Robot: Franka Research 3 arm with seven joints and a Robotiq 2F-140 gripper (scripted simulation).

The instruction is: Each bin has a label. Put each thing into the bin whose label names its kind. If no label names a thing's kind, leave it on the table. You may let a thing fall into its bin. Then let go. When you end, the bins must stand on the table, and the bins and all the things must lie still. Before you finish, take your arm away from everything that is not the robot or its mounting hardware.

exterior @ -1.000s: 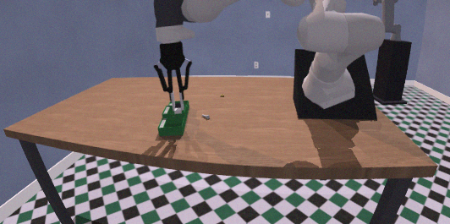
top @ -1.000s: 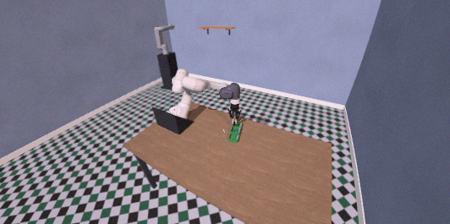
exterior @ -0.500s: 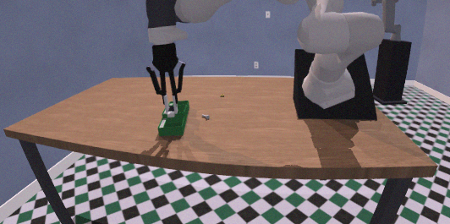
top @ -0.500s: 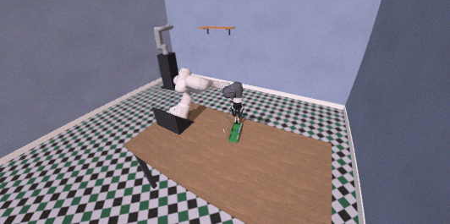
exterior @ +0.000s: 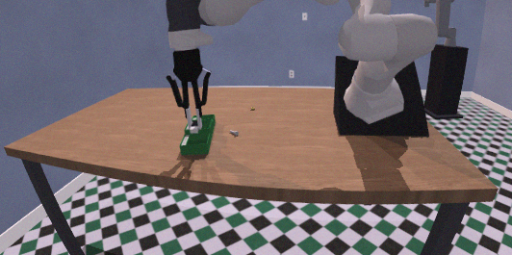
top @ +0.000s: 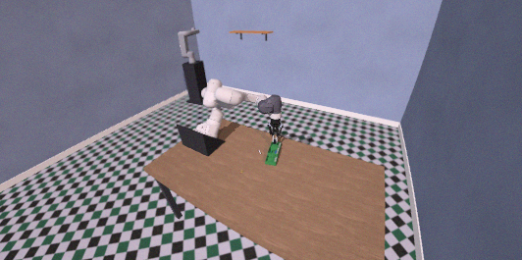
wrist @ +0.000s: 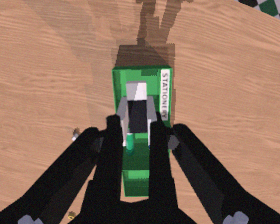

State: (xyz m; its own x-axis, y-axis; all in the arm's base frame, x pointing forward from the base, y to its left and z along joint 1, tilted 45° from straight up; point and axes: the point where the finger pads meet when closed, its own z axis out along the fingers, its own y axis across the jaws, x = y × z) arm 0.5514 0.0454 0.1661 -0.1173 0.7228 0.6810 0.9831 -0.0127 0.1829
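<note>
So the Franka arm (top: 229, 96) (exterior: 392, 36) is bent over at the elbow, and in the exterior view it reaches from its base over toward 9 o'clock. From the top, its forearm runs out toward 3 o'clock. The dark wrist housing (top: 270, 105) (exterior: 184, 7) sits right above the Robotiq 2F-140 gripper (top: 275, 139) (exterior: 193, 126) (wrist: 137, 106), which points pretty much straight down, 6 o'clock in the exterior view. Pale fingertips (exterior: 189, 119) are close together, pinched on something small, one at 9 and one at 3 o'clock in the wrist view.
</note>
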